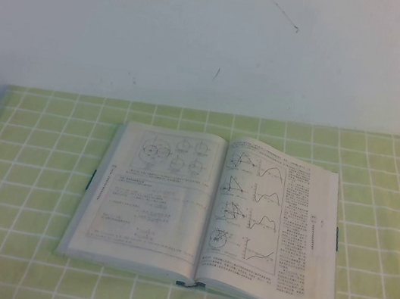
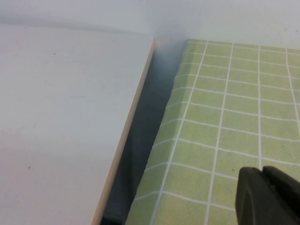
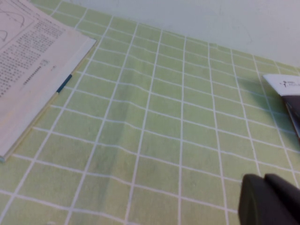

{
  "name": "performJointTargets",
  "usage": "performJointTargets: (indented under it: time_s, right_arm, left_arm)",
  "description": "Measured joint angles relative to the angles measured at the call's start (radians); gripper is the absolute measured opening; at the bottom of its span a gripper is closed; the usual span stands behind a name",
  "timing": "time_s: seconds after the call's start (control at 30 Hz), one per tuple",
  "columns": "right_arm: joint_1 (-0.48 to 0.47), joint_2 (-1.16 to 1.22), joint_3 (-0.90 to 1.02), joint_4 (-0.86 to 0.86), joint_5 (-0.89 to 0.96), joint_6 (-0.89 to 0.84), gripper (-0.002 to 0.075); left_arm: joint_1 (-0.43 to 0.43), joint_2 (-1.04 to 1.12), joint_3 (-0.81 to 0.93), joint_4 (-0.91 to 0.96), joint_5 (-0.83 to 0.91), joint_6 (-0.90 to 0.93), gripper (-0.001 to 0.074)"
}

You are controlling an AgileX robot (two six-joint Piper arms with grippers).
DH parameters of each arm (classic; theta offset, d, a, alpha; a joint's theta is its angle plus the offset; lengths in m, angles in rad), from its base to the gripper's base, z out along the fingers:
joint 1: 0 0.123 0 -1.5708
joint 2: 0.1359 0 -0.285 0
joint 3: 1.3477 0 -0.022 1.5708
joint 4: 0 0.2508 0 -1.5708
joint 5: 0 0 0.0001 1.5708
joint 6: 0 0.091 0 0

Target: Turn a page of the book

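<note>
The book point(image 1: 209, 211) lies open and flat mid-table on the green checked tablecloth point(image 1: 28, 167); the page point(image 1: 159, 189) with circular diagrams is its left leaf. Left gripper point(image 2: 269, 197) sits over the cloth's left edge, right gripper point(image 3: 269, 201) right of the book; both claws are closed and empty

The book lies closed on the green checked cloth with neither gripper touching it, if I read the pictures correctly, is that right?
Not quite: the high view shows the book lying open, not closed. The rest holds: it rests on the green checked cloth, and the left gripper and right gripper are both over bare cloth, away from it.
</note>
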Motion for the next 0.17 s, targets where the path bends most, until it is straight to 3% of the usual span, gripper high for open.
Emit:
performJointTargets:
  time_s: [0.17]
  right_arm:
    - [0.0,0.0,0.0,0.0,0.0,0.0,-0.0002]
  left_arm:
    - [0.0,0.0,0.0,0.0,0.0,0.002,-0.0004]
